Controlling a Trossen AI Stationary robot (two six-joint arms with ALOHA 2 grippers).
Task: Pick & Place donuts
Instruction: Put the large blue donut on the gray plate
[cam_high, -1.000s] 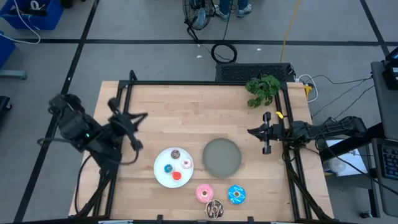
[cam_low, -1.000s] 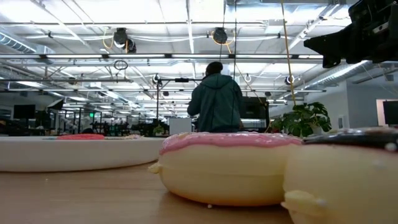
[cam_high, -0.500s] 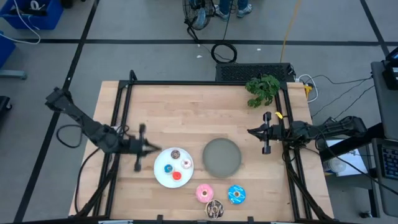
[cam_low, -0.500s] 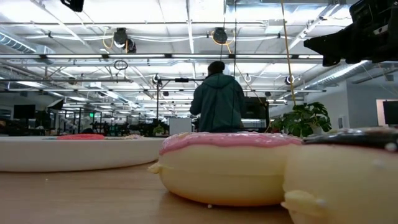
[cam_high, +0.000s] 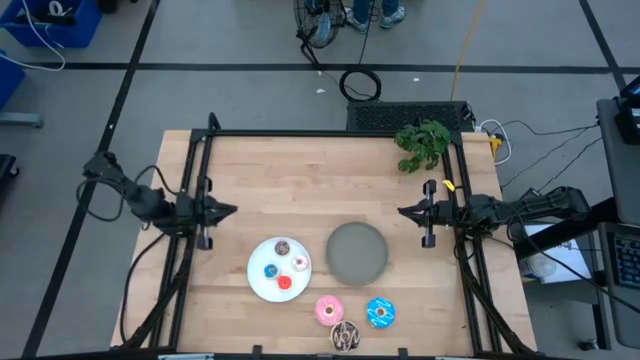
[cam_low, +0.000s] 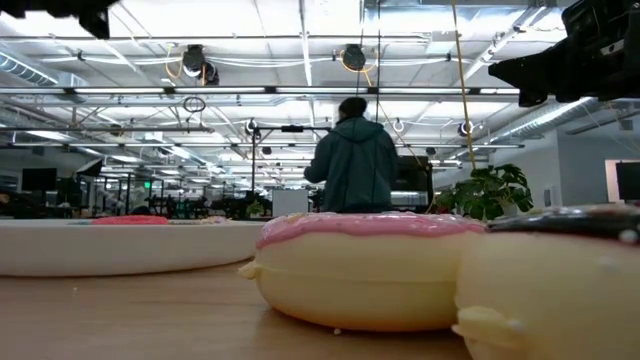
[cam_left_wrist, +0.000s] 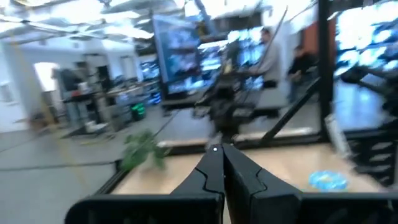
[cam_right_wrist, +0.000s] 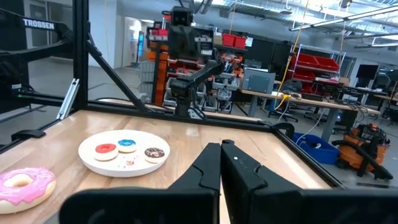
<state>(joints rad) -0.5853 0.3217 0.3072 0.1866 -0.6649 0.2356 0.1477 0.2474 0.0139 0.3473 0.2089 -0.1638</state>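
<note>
Four tiny donuts lie on a white plate (cam_high: 262, 283): brown (cam_high: 282, 247), whitish-pink (cam_high: 299, 263), blue (cam_high: 270, 270) and red (cam_high: 284, 282). Near the table's front edge, a pink donut (cam_high: 328, 311), a blue sprinkled donut (cam_high: 380, 312) and a dark chocolate donut (cam_high: 346, 337) rest flat on the wood. My left gripper (cam_high: 232, 210) is at the table's left edge, shut and empty, pointing level toward the right. My right gripper (cam_high: 401, 211) is at the right edge, shut and empty (cam_right_wrist: 221, 146), facing the plate (cam_right_wrist: 124, 163).
An empty grey plate (cam_high: 356, 252) lies right of the white one. A green plant (cam_high: 422, 143) stands at the far right corner. A black frame (cam_high: 330, 134) runs around the table. In the low view a person (cam_low: 350, 160) stands beyond the far edge.
My left arm has folded down and drawn back toward the table's left edge. Half a second ago its gripper was just left of the white plate. It has tipped to level, still shut and empty. The donuts and plates have not moved.
</note>
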